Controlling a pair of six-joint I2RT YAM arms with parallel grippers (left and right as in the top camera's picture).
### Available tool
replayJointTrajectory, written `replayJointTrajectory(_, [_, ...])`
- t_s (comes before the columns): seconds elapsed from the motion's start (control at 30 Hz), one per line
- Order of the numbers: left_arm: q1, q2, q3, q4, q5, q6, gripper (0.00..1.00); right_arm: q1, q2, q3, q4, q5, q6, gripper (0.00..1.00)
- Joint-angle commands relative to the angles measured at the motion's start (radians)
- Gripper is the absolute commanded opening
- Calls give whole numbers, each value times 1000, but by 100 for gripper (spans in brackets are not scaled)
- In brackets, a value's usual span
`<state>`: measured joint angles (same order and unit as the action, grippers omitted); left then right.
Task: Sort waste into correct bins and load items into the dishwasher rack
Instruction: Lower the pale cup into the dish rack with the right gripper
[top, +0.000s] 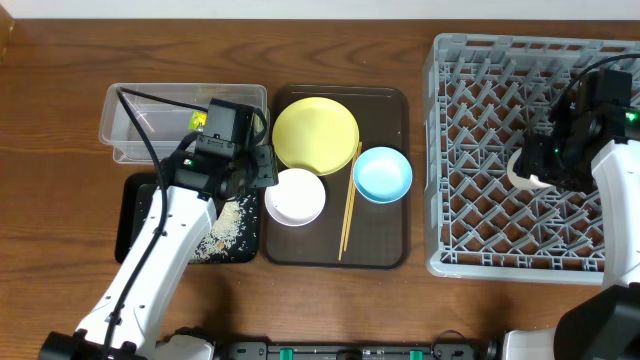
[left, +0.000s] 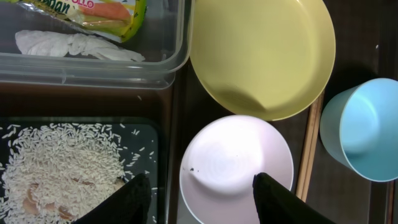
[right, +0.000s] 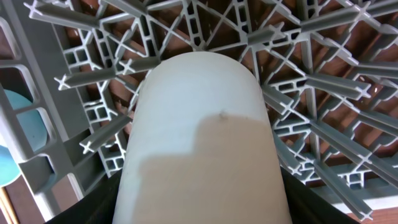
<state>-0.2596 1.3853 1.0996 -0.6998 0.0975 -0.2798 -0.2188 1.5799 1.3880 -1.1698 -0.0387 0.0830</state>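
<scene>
My right gripper is shut on the small pale cup, held over the grey dishwasher rack near its middle. My left gripper is open and empty above the white bowl, at the edge of the black tray. The yellow plate, white bowl, light-blue bowl and wooden chopsticks lie on the dark-brown serving tray. The snack wrapper and white paper scrap lie in the clear tub. Rice grains lie in the black tray.
The serving tray sits between the bins on the left and the rack on the right. The left arm reaches over the black tray. Bare wooden table runs along the back.
</scene>
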Motion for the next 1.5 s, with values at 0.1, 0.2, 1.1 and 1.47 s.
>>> replayJointTrajectory(0.1, [2,-13,4,-3,-13,13,56,-4,40,9,1,-14,-13,1])
replayJointTrajectory(0.2, [2,-13,4,-3,-13,13,56,-4,69,3,-5,-14,-13,1])
replayJointTrajectory(1.1, [2,-13,4,-6,-13,13,62,-3,140,2,11,-15,-13,79])
replayJointTrajectory(1.47, [2,-13,4,-7,-13,13,62,-2,140,2,18,-36,-13,68])
